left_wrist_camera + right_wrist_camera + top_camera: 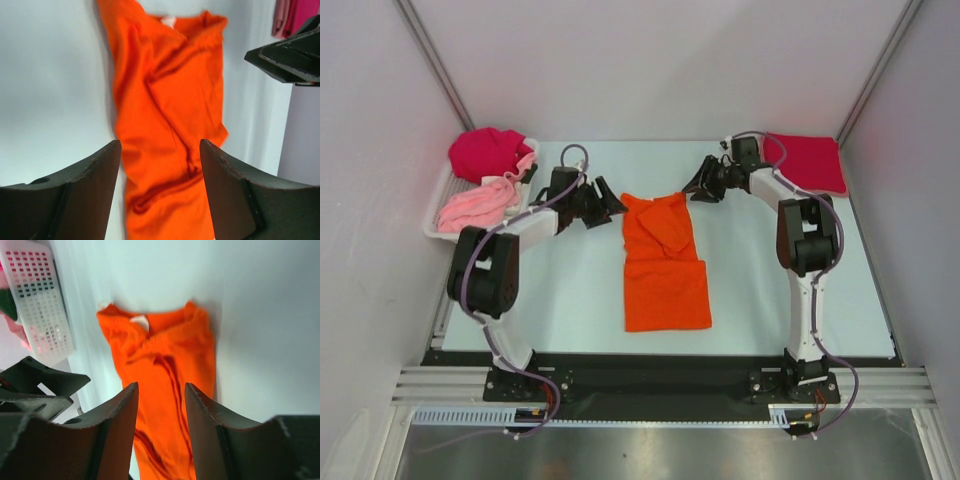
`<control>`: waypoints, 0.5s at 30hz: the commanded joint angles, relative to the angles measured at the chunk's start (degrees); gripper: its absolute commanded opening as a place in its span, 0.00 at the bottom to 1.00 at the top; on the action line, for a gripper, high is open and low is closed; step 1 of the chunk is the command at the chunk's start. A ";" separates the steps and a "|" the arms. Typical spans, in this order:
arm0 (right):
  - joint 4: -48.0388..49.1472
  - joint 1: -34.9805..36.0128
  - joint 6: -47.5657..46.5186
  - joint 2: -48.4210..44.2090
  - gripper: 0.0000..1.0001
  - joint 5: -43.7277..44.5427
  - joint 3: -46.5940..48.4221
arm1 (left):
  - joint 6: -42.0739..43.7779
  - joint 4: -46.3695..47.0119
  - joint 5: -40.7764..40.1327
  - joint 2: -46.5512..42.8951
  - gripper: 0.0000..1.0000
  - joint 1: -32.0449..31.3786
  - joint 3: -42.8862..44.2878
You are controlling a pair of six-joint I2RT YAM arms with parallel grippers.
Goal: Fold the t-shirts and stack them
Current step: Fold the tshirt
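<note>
The orange t-shirt lies mid-surface as a narrow strip, its lower half flat and doubled, its collar end rumpled. That is probably why both arms flank that far end, one at each top corner, placed to take the corners for the next fold. The left fingers stand wide apart and the right fingers somewhat narrower; neither pair holds any cloth. A crimson shirt lies flat at the far right corner, seemingly the start of the stack. A magenta shirt and a pale pink shirt sit bunched in the tray at far left, unfolded. Only the overhead view shows this layout. The wrist views add what it blurs: the white neck label and the diagonal creases below it. Each also looks between its own parted fingers at bare cloth beyond — the left wrist view catches the opposite arm's fingers, the right wrist view the tray's perforated wall.
</note>
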 commanded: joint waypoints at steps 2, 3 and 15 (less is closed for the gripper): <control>-2.00 0.44 0.52 6.65 0.47 -1.46 8.48 | 3.78 0.86 5.38 6.66 0.69 2.87 8.88; -1.91 0.35 0.61 7.27 0.47 -1.02 9.09 | 4.04 0.86 5.99 9.29 0.68 3.31 10.98; 1.52 0.26 0.87 14.04 0.46 0.57 12.70 | 2.90 4.64 8.98 20.82 0.59 3.93 17.85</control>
